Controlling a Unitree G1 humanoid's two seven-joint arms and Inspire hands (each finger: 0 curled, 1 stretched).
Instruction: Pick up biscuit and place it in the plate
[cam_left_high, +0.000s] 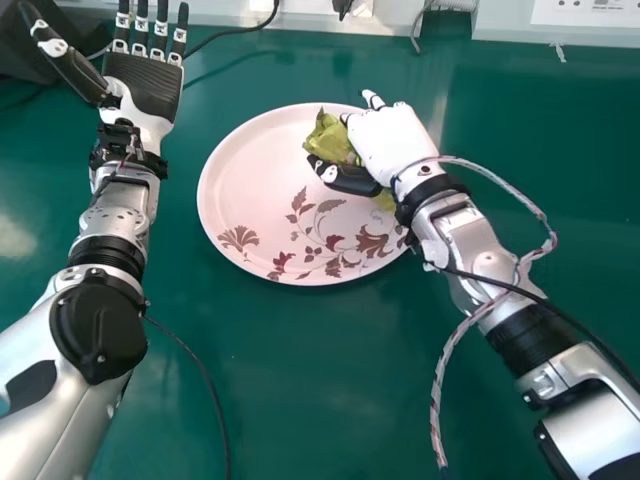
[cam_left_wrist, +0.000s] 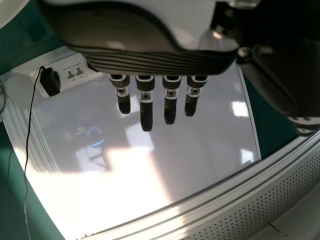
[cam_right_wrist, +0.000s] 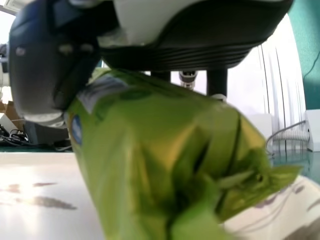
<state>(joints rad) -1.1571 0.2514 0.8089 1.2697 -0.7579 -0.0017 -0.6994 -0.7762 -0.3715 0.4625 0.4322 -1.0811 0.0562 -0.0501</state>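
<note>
My right hand (cam_left_high: 385, 142) is over the right part of the pink plate (cam_left_high: 250, 160), with its thumb and fingers round the green biscuit packet (cam_left_high: 330, 140). In the right wrist view the crinkled biscuit packet (cam_right_wrist: 165, 155) is held between the thumb and fingers of my right hand (cam_right_wrist: 175, 55), above the plate (cam_right_wrist: 45, 200); whether it touches the plate I cannot tell. Left of the plate, my left hand (cam_left_high: 145, 88) is held with straight fingers and nothing in it. The left wrist view has the left hand (cam_left_wrist: 150, 62) too, its fingers extended.
The green table (cam_left_high: 300, 380) runs under both arms. White panels (cam_left_high: 560, 25) with sockets and cables line its far edge. A black cable (cam_left_high: 200, 370) lies near the left forearm, and a braided cable (cam_left_high: 440, 380) loops beside the right forearm.
</note>
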